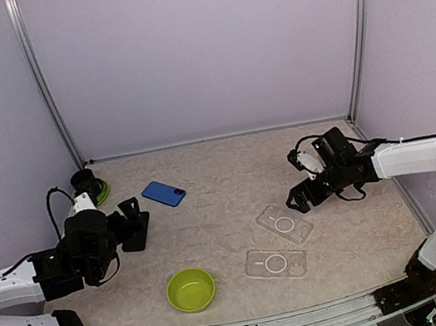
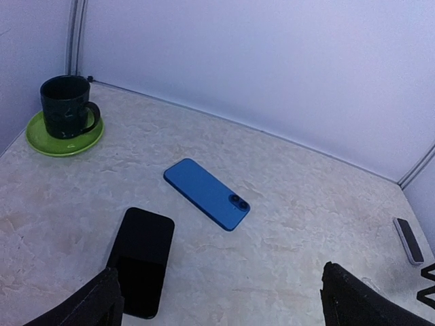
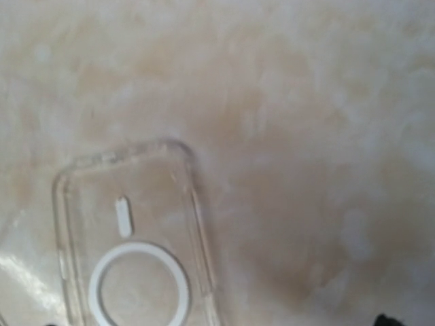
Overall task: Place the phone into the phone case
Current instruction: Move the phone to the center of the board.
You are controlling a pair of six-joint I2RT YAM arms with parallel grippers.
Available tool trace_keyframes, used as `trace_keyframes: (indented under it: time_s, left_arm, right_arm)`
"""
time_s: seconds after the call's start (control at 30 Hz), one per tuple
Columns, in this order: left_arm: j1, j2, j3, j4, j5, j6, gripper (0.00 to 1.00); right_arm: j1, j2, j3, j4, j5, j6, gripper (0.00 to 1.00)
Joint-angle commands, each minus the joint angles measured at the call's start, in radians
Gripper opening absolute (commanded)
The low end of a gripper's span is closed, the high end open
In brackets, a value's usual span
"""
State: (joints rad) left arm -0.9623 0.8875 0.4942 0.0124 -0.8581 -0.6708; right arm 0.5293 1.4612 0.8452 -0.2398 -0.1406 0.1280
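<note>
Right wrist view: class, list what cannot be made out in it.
Phone case: lower end cut off by the bottom edge; whole picture blurred.
Right gripper: fingers out of frame here, so open or shut is unclear.
Blue phone: outside this view.

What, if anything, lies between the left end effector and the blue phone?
Nothing directly: bare table separates the left end effector from the blue phone. A black phone lies beside that line, close to one finger.
</note>
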Motion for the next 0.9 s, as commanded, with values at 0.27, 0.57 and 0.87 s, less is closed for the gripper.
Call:
trace_keyframes:
  time_s: [0.27,0.57,0.87]
  left_arm:
    - [0.171,0.108,0.09,-0.229,0.098,-0.091,0.99]
    - [0.345,0.352,0.204,-0.355,0.304,-0.048,0.99]
    - [0.445,0.47,0.237,-0.328,0.465,0.021,0.99]
  right_arm:
    - [0.028,0.061,-0.003,0.007,0.012,0.03,0.99]
    - [0.03,0.073,-0.01,0.018,0.011,0.03,0.99]
    - [0.029,0.07,-0.021,0.02,0.023,0.018,1.0]
